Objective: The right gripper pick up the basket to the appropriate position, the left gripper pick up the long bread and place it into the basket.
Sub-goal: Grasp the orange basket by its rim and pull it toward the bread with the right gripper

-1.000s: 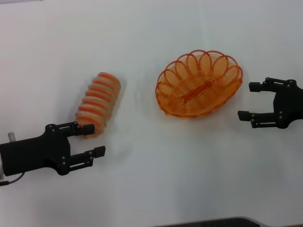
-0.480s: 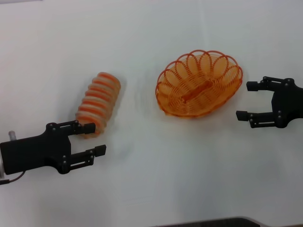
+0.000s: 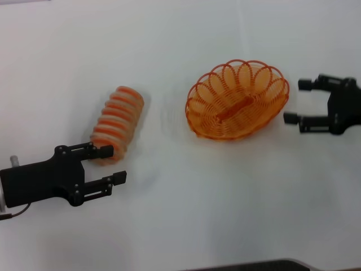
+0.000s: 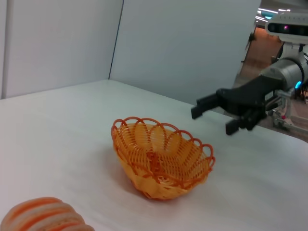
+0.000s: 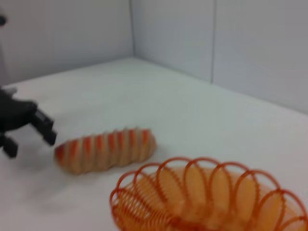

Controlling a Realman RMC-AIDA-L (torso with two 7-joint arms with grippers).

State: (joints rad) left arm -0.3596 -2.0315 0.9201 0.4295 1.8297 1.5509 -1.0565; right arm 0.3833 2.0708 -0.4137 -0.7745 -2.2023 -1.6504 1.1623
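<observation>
The orange wire basket (image 3: 237, 100) stands empty on the white table, right of centre; it also shows in the left wrist view (image 4: 161, 156) and the right wrist view (image 5: 207, 202). My right gripper (image 3: 297, 101) is open just right of the basket's rim, apart from it; it also shows in the left wrist view (image 4: 211, 115). The long bread (image 3: 117, 123), tan with orange stripes, lies left of centre; it also shows in the right wrist view (image 5: 106, 149) and the left wrist view (image 4: 45, 216). My left gripper (image 3: 111, 165) is open at the bread's near end, its upper finger beside the loaf; it also shows in the right wrist view (image 5: 29, 134).
The white table (image 3: 180, 214) spreads on all sides. Pale wall panels (image 4: 183, 43) stand behind it. A dark edge (image 3: 259, 265) runs along the table's near side.
My right gripper has moved farther from me, level with the basket's right end. The left gripper, the bread and the basket have not moved.
</observation>
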